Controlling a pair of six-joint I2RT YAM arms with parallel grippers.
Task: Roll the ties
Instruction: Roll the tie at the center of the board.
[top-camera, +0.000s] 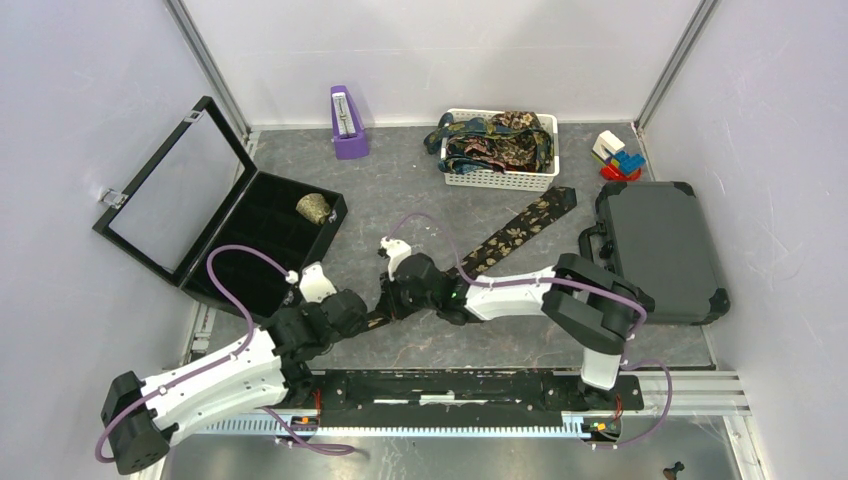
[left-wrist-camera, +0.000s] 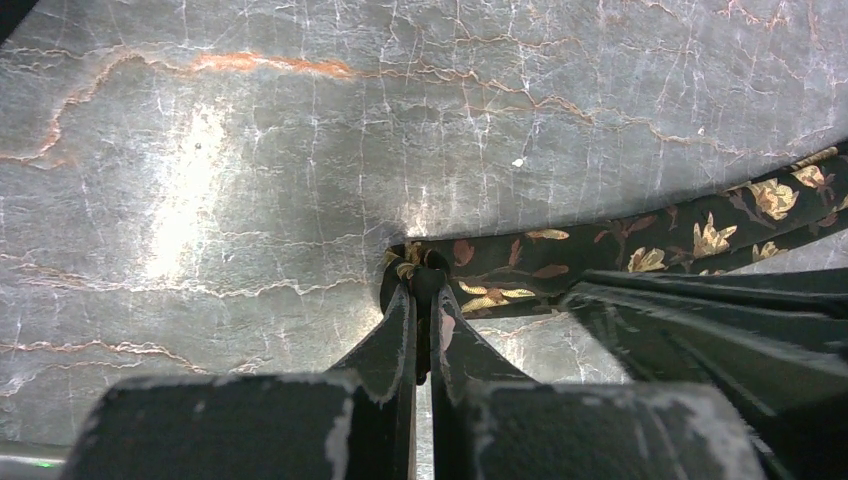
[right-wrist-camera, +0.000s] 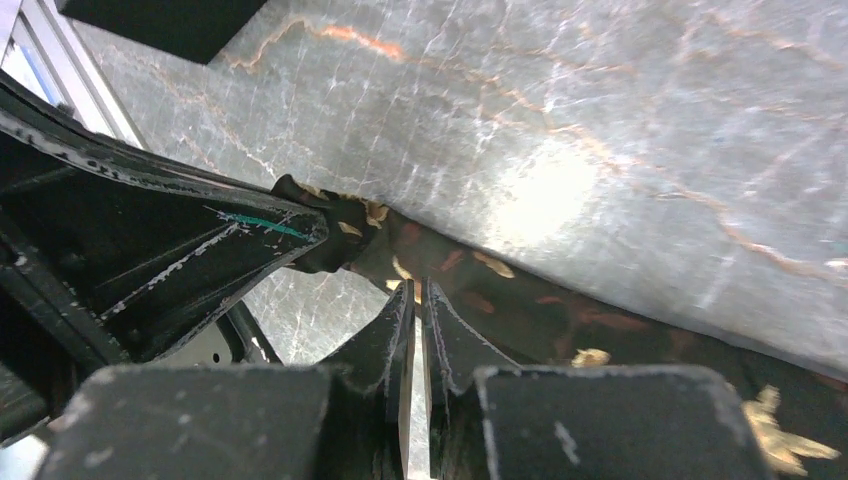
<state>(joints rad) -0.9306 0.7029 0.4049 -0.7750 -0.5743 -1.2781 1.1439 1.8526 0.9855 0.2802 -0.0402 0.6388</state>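
A dark brown tie with a gold floral print (top-camera: 520, 228) lies diagonally across the marble table, its wide end near the basket. Its narrow end is bunched between the fingers of my left gripper (left-wrist-camera: 422, 272), which is shut on it; the strip (left-wrist-camera: 640, 245) runs off to the right. My right gripper (right-wrist-camera: 418, 288) is shut on the edge of the same tie (right-wrist-camera: 560, 310), just past the left one. In the top view the left gripper (top-camera: 372, 318) and the right gripper (top-camera: 392, 295) sit close together. More ties (top-camera: 495, 140) fill a white basket (top-camera: 500, 181).
An open black compartment box (top-camera: 262, 235) stands at the left with a rolled tie (top-camera: 314, 207) in one cell. A grey hard case (top-camera: 660, 250) lies at the right, coloured toy blocks (top-camera: 617, 155) behind it. A purple metronome (top-camera: 347, 123) stands at the back.
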